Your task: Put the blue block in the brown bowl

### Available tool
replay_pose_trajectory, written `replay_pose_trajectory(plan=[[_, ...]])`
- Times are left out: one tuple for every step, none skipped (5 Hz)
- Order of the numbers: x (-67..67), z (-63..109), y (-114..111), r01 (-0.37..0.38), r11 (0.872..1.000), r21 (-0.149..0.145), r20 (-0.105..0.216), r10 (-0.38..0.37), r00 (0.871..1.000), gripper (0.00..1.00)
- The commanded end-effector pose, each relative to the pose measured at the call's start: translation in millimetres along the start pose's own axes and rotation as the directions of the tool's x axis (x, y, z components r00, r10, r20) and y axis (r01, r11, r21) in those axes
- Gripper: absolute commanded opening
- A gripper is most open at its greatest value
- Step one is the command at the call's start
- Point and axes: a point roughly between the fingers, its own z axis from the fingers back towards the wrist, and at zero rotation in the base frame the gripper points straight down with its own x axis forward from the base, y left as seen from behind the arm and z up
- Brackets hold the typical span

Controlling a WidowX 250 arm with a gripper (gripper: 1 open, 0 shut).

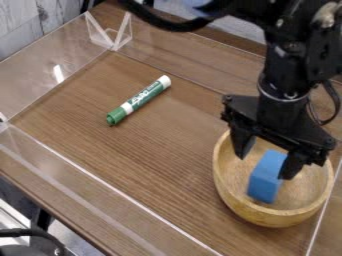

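The blue block [267, 176] stands on end inside the brown bowl [227, 180] at the lower right, leaning toward the bowl's right wall. My black gripper [278, 153] hangs straight down just above the bowl, its fingers [242, 141] spread wide on either side of the block's top. The jaws are open and do not pinch the block.
A green-and-white marker pen [139, 99] lies on the wooden tabletop to the left of the bowl. Clear acrylic walls [60, 60] fence the table on the left, back and front. The bowl sits close to the table's right front corner.
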Motion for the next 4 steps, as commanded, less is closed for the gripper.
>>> replay_pose_trajectory(plan=[[8.1,12.8,-1,0.009,1.0,-0.025,0.036,-0.008,0.999,1.0],[12.2,16.1,1,0.008,0.999,-0.032,0.043,-0.007,0.999,1.0],[16.4,19.5,5,0.007,0.999,-0.04,0.05,-0.005,0.999,1.0],[22.2,27.2,9,0.008,0.999,-0.049,0.063,-0.004,0.998,1.0]])
